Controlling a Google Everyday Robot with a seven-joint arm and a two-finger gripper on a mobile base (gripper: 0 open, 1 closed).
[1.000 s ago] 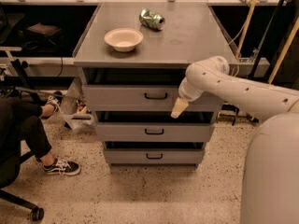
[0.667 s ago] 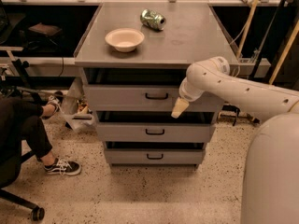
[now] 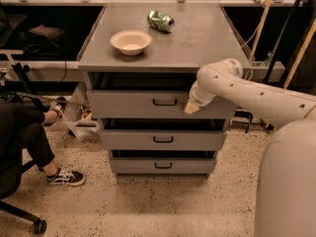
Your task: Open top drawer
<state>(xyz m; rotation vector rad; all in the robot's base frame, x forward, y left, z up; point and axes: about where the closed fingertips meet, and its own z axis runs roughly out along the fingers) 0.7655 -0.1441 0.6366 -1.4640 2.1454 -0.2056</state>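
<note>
Top drawer: highest of three in grey cabinet, just under cabinet top. Gripper: at cabinet front, right part, by top drawer. Open or clenched: cannot tell. Bowl, can: on cabinet top.

Top drawer: wide grey flat front, uppermost of three, set directly beneath the worktop. A small black bar handle is fitted at centre. The gripper is seen at the front, just right of the handle.
</note>
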